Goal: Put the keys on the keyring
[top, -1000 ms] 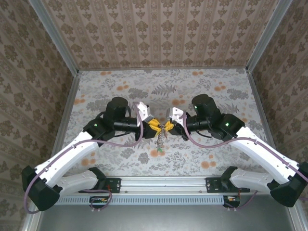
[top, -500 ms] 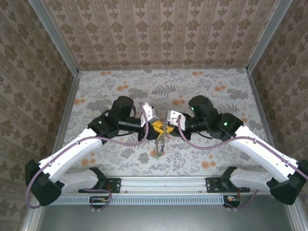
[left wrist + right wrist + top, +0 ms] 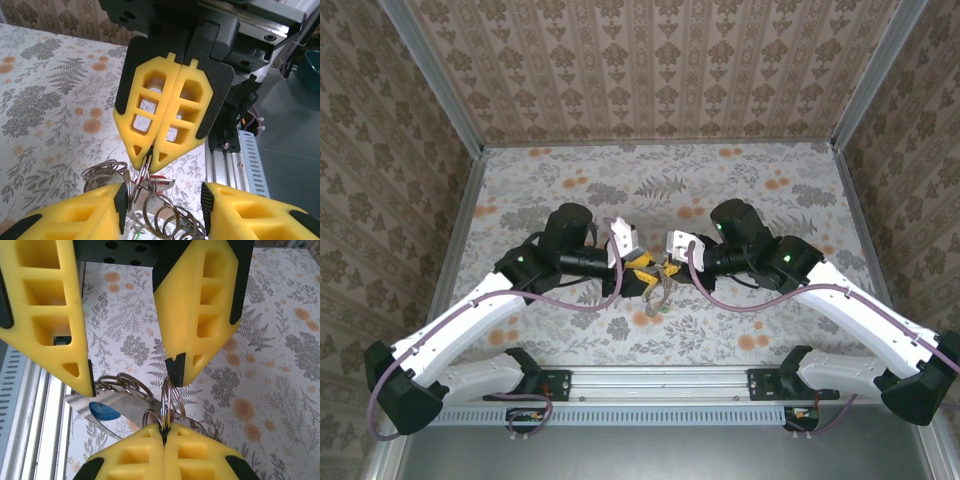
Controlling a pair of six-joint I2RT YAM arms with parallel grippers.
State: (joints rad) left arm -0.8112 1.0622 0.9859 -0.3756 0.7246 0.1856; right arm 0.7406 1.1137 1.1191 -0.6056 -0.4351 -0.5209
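Note:
A keyring of thin steel wire is pinched upright in my right gripper, which is shut on it. More linked rings hang from it in a loose bunch. A key with a blue head lies among them, and a red key head shows behind the rings. My left gripper is open, its yellow fingers standing on either side of the bunch. From above, the two grippers meet tip to tip over the table's middle, with the bunch dangling below them.
The flowered tablecloth lies under the bunch. An aluminium rail with both arm bases runs along the near edge. Patterned walls close the back and sides. Purple cables loop off each arm.
My left gripper's jaws have widened and let go of the rings. The left arm has shifted slightly down and left. The right gripper stays shut on the ring.

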